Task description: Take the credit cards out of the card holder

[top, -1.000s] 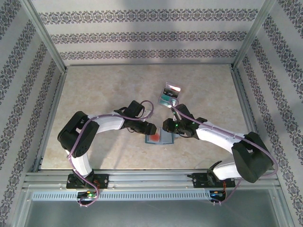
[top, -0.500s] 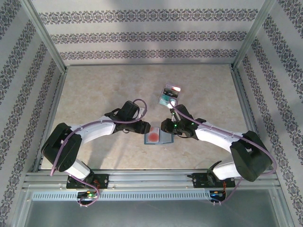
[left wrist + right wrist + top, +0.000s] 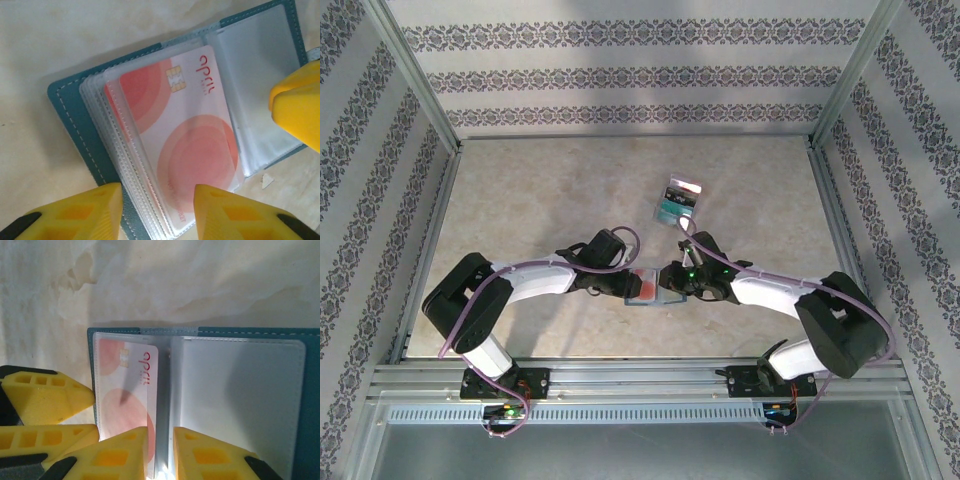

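Note:
The card holder (image 3: 670, 294) lies open on the table, a blue-grey cover (image 3: 70, 115) with clear sleeves. A pinkish credit card (image 3: 185, 135) sits in the top left sleeve, also seen in the right wrist view (image 3: 127, 385). My left gripper (image 3: 157, 210) is open, its fingers either side of the sleeve stack's edge and the card's end. My right gripper (image 3: 161, 455) stands narrowly open over the centre fold, one finger (image 3: 297, 110) on the empty right sleeve. In the top view the left gripper (image 3: 626, 285) and the right gripper (image 3: 672, 280) meet over the holder. A teal card (image 3: 672, 208) and a white-silver card (image 3: 684, 187) lie further back.
A metal frame rail (image 3: 620, 372) runs along the near table edge, and patterned walls enclose the other three sides. Bare marble-look tabletop (image 3: 540, 190) spreads to the left and back.
My left arm has shifted a little at the holder's left edge, its jaws narrowing. The right gripper has narrowed a little and stayed on the holder.

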Motion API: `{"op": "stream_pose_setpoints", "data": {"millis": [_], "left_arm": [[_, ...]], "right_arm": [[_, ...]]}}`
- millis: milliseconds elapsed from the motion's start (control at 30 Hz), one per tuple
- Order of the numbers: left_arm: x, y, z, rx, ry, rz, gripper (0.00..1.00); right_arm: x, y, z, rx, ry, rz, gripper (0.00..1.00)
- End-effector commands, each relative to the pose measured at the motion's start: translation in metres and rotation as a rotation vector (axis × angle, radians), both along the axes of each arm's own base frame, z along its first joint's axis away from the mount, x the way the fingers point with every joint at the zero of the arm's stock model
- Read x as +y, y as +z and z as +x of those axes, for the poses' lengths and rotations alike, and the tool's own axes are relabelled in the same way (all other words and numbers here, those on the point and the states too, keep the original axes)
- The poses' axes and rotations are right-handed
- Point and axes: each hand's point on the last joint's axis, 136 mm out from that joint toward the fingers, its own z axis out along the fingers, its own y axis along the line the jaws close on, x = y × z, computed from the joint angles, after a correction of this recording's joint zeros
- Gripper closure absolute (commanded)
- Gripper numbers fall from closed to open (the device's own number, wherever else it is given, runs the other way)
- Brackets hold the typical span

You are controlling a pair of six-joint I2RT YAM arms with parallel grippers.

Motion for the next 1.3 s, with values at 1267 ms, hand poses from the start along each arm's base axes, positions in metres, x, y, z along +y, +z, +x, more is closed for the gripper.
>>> {"op": "stream_pose_setpoints", "data": {"millis": [1267], "left_arm": [[0.0,-0.024,0.004,0.015,0.019,0.053,0.74]], "right_arm": [[0.015,0.001,0.015,0.0,-0.015,0.244,0.81]]}}
